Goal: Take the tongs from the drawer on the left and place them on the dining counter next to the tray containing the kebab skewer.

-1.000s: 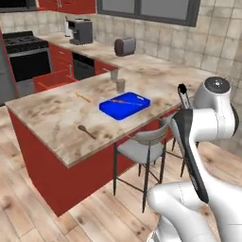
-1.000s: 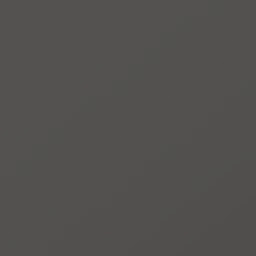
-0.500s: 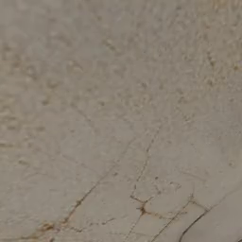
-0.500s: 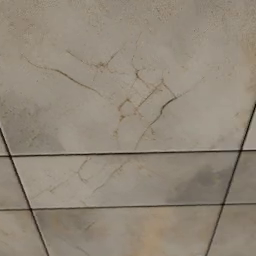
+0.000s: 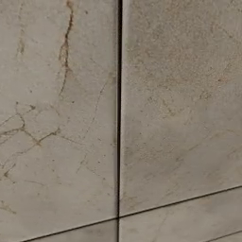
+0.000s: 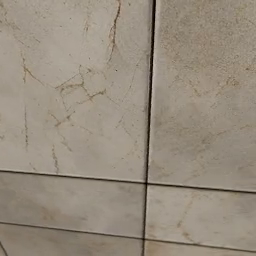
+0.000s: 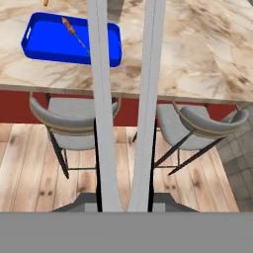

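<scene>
The beige marble worktop spans the top of the hand view, two grey stools tucked beneath it. On it sits the blue tray holding the kebab skewer. The fingers are clamped on the tongs — two silver arms rising up the frame.

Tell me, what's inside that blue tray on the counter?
A kebab skewer lies in the tray, a thin stick with orange-brown pieces. The tongs, held in front of the camera, cover a strip of the tray's right part, so anything there is hidden.
</scene>
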Tool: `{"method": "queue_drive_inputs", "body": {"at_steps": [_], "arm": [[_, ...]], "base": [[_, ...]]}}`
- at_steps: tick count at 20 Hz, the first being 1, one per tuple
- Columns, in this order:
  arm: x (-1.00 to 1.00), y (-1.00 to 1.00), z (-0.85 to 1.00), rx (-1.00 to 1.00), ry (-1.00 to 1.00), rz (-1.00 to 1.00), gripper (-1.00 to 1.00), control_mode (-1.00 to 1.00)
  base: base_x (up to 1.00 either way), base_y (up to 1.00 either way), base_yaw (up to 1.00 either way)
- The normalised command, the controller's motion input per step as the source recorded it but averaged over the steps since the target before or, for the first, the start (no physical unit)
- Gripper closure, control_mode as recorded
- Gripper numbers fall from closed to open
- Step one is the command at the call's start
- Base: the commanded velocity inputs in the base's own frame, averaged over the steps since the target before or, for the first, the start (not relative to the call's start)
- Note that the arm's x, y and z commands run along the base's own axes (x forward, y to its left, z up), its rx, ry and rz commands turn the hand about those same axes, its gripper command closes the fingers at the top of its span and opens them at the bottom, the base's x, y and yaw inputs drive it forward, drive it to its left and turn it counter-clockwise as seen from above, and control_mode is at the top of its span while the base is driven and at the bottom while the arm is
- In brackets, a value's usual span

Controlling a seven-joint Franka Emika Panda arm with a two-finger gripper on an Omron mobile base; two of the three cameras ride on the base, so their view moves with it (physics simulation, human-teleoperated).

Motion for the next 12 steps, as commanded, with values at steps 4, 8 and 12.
{"method": "queue_drive_inputs", "body": {"at_steps": [4,8,12], "arm": [[0.0,0.0,0.0,0.0,0.0,0.0,1.0,1.0],[0.0,0.0,0.0,0.0,0.0,0.0,1.0,1.0],[0.0,0.0,0.0,0.0,0.0,0.0,1.0,1.0]], "base": [[0.26,-0.34,0.11],[0.45,-0.03,0.16],[0.62,0.0,0.2]]}}
